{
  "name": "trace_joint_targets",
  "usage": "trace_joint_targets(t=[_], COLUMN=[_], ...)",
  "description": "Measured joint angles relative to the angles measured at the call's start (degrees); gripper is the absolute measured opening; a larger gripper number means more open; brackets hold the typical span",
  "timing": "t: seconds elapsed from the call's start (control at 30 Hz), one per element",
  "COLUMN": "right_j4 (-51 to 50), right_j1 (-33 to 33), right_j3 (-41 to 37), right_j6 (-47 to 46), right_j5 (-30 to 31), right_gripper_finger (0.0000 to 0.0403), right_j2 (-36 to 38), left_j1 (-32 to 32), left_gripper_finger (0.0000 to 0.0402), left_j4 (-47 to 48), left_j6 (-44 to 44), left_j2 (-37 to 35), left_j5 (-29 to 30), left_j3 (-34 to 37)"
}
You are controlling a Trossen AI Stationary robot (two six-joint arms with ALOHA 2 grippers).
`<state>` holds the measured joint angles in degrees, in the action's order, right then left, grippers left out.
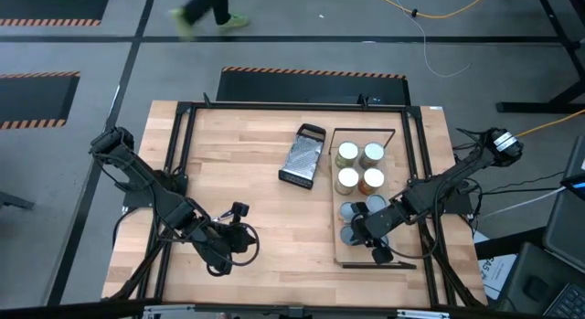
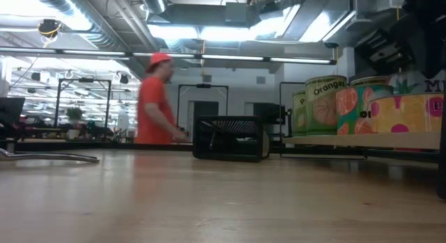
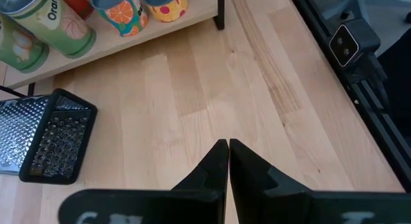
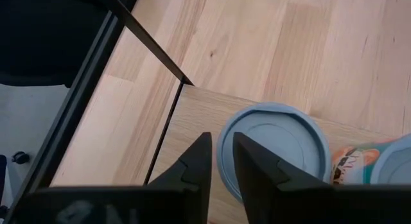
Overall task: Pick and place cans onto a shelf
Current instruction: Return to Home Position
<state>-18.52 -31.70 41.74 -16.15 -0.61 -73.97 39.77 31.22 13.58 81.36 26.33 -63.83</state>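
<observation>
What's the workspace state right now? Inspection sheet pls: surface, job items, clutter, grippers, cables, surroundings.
Surface: light-wood table; no spills or damage seen.
Job's things: all visible cans stand on the shelf. Four pale-topped cans form a square, with blue-topped cans next to them, partly under the right arm. None seen off the shelf.
Clutter: metal grater lying flat on the table beside the shelf.
Grippers: left gripper shut and empty, over bare table. Right gripper narrowly open and empty, above a blue-topped can.
Cables: yellow cable at the right arm's base; orange cable on the floor. None seen on the table.
Surroundings: person beyond the table; striped floor markings.
</observation>
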Motion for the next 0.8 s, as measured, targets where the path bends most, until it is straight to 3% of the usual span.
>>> trace_joint_targets(t=[0.4, 0.5, 0.8], right_j4=[-0.4, -3.0, -22.8], right_j1=[0.0, 0.0, 0.0], right_j3=[2.6, 6.3, 24.6], right_j6=[4.0, 6.3, 16.0], right_j5=[0.0, 0.0, 0.6], right_gripper_finger=[0.0066, 0.0066, 0.0067], right_j2=[0.0, 0.0, 0.0], left_j1=[-1.6, -3.0, -8.2], left_gripper_finger=[0.0008, 0.0008, 0.0008], left_j4=[-8.0, -12.1, -28.5], left_j6=[-0.5, -1.8, -18.4], left_j2=[0.0, 0.0, -3.3], left_j5=[4.9, 6.2, 8.9], left_j3=[0.0, 0.0, 0.0])
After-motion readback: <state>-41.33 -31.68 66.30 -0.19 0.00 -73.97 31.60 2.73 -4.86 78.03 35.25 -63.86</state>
